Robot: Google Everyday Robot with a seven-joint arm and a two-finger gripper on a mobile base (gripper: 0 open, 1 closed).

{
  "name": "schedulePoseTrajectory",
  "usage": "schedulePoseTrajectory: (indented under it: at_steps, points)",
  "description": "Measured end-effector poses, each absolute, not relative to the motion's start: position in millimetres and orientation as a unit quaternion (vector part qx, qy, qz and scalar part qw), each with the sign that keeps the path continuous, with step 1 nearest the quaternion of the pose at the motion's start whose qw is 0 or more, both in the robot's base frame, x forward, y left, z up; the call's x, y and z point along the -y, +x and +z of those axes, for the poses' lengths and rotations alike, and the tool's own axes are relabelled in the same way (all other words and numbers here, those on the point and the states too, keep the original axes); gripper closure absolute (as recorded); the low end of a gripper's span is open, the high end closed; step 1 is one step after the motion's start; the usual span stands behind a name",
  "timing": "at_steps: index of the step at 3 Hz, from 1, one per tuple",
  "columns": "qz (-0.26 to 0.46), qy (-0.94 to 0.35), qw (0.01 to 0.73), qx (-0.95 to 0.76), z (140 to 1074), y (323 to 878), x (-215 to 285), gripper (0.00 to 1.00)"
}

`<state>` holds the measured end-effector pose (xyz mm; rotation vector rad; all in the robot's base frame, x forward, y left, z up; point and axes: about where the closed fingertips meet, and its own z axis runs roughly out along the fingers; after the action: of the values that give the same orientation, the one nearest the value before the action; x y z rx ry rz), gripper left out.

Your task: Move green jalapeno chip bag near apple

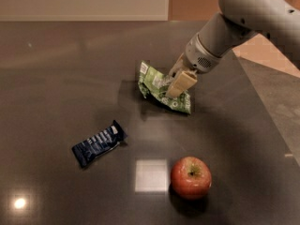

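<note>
The green jalapeno chip bag [161, 90], crumpled light and dark green foil, lies on the dark table a little right of the middle. My gripper [180, 82] comes down from the upper right and sits on the bag's right half, touching it. The apple [191, 177], red with a yellow-green patch at the stem, stands near the front edge, well below the bag and apart from it.
A dark navy bar wrapper [99, 143] lies at the left front of the table [56, 78]. The table's right edge runs diagonally past my arm [243, 18], with lower floor beyond it. A bright light patch [151, 175] reflects beside the apple.
</note>
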<state>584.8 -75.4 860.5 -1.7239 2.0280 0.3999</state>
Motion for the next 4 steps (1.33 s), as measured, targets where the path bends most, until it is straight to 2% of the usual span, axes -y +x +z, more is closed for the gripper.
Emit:
schedulePoseTrajectory:
  at_steps: [2, 3, 4]
  points:
    - [0.138, -0.638, 0.228, -0.722, 886, 577, 89, 0.88]
    - [0.141, -0.646, 0.216, -0.719, 909, 560, 102, 1.00]
    - [0.157, -0.642, 0.193, -0.725, 919, 536, 114, 1.00]
